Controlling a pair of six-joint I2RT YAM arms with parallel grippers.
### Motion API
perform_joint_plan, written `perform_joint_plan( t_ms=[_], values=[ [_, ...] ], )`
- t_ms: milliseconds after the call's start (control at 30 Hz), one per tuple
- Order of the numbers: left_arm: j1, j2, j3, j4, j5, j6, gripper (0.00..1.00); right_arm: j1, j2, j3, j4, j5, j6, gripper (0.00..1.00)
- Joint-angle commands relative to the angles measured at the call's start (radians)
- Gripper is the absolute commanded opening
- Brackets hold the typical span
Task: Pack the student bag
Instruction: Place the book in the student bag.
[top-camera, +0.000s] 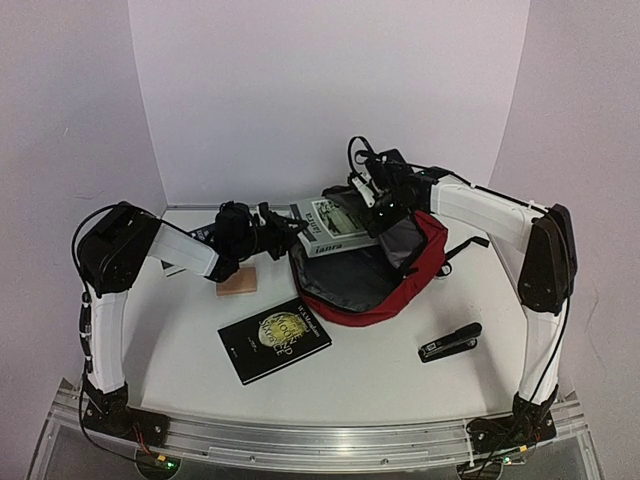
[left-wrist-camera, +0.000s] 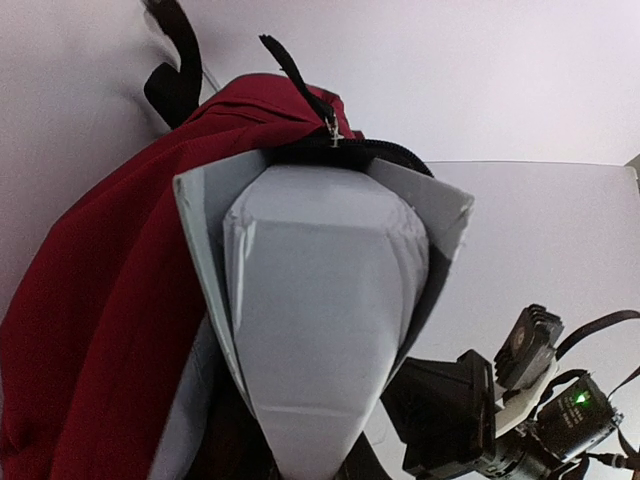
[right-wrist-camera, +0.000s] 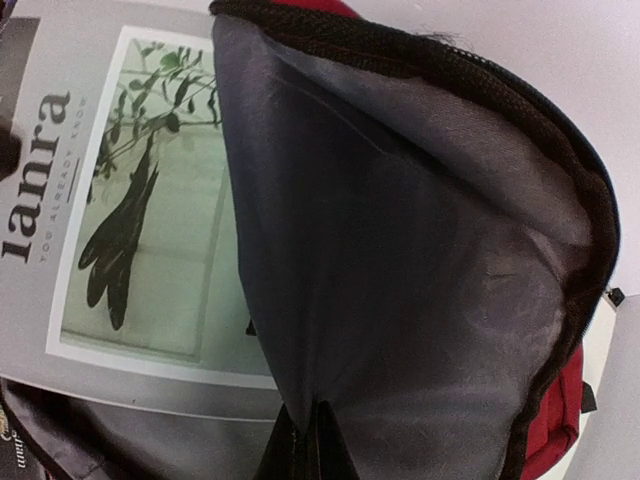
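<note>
The student bag (top-camera: 425, 262), dark red with grey lining, lies at the middle of the table with its mouth facing left. My right gripper (top-camera: 384, 207) is shut on the bag's upper flap and holds it raised; in the right wrist view the grey lining (right-wrist-camera: 400, 300) is pinched between the fingertips (right-wrist-camera: 316, 445). My left gripper (top-camera: 283, 232) is shut on a grey book marked "lanra" (top-camera: 334, 227), whose far end sits at the bag's mouth under the flap. In the left wrist view the book (left-wrist-camera: 320, 330) points into the zipped opening of the bag (left-wrist-camera: 90, 330). The book's cover also shows in the right wrist view (right-wrist-camera: 130, 220).
A black book with a gold circle (top-camera: 274, 338) lies in front of the bag. A black stapler (top-camera: 450, 342) lies at the front right. A small tan block (top-camera: 237, 282) sits beneath the left arm. A dark book (top-camera: 196, 234) lies behind that arm at the back left.
</note>
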Motion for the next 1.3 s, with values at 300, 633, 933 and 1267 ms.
perform_joint_plan(
  t_ms=[300,633,933,1267],
  values=[
    [-0.010,0.087,0.161,-0.056,-0.025,0.030,0.11,-0.042,0.026,0.098,-0.027,-0.027,0.104,0.00],
    [-0.074,0.255,0.238,0.055,-0.041,-0.042,0.17,-0.041,0.045,0.087,-0.036,-0.108,0.142,0.00],
    [-0.106,0.328,0.323,0.059,-0.108,-0.070,0.24,-0.040,0.062,0.070,-0.042,-0.183,0.196,0.00],
    [-0.166,0.327,0.351,-0.010,-0.141,-0.060,0.28,-0.041,0.088,0.095,-0.045,-0.181,0.203,0.00]
  ],
)
